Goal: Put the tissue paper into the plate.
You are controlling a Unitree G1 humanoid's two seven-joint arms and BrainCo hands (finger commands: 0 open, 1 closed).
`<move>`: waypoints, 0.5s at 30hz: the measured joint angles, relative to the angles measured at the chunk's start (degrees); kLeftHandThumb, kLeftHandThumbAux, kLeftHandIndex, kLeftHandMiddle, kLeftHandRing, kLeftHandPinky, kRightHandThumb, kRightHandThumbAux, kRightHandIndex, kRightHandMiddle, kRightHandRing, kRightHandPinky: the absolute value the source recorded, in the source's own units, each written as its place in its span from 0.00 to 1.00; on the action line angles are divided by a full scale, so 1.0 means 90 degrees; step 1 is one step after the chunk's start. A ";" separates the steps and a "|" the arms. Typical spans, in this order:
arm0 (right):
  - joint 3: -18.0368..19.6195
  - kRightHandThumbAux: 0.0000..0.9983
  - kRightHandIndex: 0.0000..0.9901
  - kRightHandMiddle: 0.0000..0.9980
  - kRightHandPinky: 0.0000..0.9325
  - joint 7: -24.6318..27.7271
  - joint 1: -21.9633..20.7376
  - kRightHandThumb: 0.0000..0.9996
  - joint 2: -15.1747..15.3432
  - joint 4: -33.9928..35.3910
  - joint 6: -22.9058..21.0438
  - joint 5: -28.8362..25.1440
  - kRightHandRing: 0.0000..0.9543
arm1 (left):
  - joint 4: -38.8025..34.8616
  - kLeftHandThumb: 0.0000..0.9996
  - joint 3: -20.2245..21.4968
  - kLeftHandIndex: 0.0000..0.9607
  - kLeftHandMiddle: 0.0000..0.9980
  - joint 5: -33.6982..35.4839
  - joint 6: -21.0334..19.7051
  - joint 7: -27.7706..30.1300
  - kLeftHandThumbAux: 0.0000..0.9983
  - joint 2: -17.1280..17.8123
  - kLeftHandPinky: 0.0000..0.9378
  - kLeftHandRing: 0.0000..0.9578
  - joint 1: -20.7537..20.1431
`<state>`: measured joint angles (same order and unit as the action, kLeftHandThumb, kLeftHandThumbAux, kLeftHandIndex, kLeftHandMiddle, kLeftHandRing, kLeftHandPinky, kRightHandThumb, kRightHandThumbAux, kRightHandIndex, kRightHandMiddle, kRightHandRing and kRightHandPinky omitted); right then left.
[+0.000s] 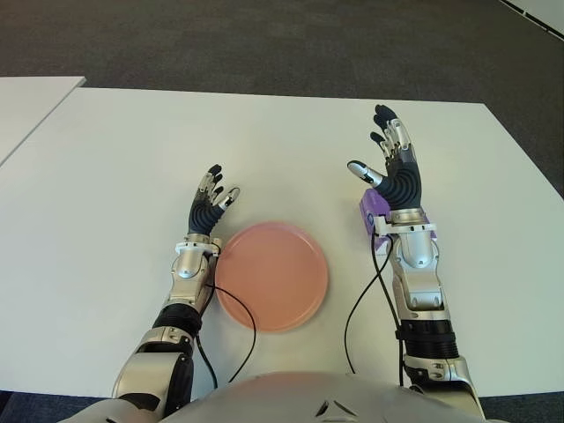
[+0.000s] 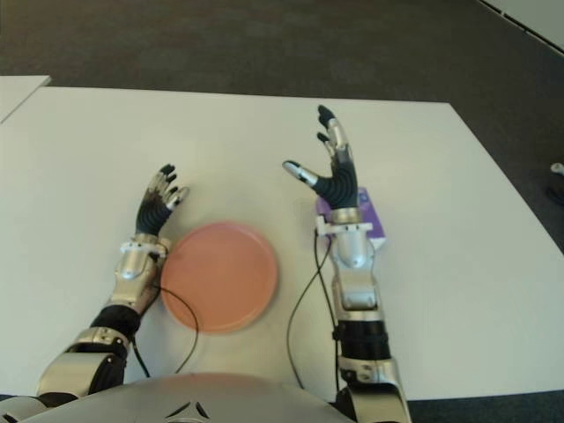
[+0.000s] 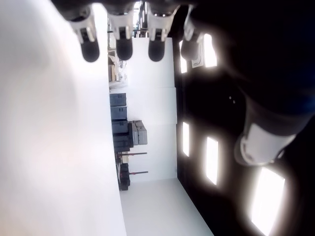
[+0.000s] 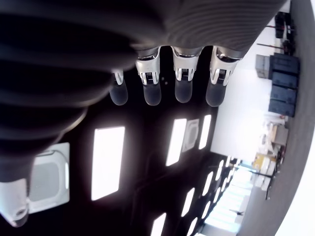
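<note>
1. The white table [image 1: 132, 159] carries a round pink plate [image 1: 273, 275], which lies flat near the robot's edge, between the two arms. Nothing lies in the plate.
2. The left hand [image 1: 210, 204] shows just beside the plate's left rim, palm inward. Its fingers [image 1: 231, 197] are loosely extended and slightly bent, and they grasp nothing.
3. In the left wrist view, four dark fingertips [image 3: 123, 49] stand in a row with gaps between them. No object lies between them.
4. The right hand [image 1: 394, 167] is raised above the table to the right of the plate, palm inward. The fingers [image 1: 388, 123] are spread wide, with the thumb [image 1: 363, 173] set out toward the plate side. The hand is empty.
5. In the right wrist view, four fingertips [image 4: 183, 91] are extended side by side against the ceiling lights. Nothing is held.
6. A purple packet [image 2: 374, 218] lies on the table directly under the right wrist, well apart from the plate. The arm covers most of it. It is probably the tissue paper pack, but the visible portion does not confirm this.
7. The packet shows below the right palm, not within the fingers; whether the wrist touches it cannot be told.
8. Black cables [image 1: 357, 313] run from each forearm back toward the robot's torso, one crossing the near rim of the plate.
</note>
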<state>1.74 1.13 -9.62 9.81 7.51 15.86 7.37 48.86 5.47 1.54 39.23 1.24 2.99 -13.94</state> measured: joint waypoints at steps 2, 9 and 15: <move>0.0050 0.51 0.02 0.01 0.00 0.0079 -0.0051 0.33 0.0230 0.0276 -0.0117 0.0205 0.00 | 0.0043 0.00 -0.0005 0.00 0.00 -0.0016 0.0000 -0.0021 0.57 -0.0001 0.00 0.00 -0.0027; 0.0145 0.46 0.03 0.00 0.00 0.0320 -0.0332 0.35 0.0841 0.0945 -0.0659 0.0817 0.00 | 0.0155 0.00 -0.0010 0.00 0.00 -0.0058 0.0027 -0.0047 0.55 -0.0004 0.00 0.00 -0.0093; 0.0239 0.42 0.03 0.00 0.00 0.0535 -0.0668 0.36 0.1364 0.0938 -0.0832 0.1145 0.00 | 0.0213 0.00 -0.0014 0.00 0.00 -0.0082 0.0037 -0.0065 0.53 -0.0014 0.00 0.00 -0.0134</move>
<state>3.89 5.94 -15.63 22.09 15.95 8.38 17.68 50.78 5.34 0.80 39.56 0.65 2.86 -15.15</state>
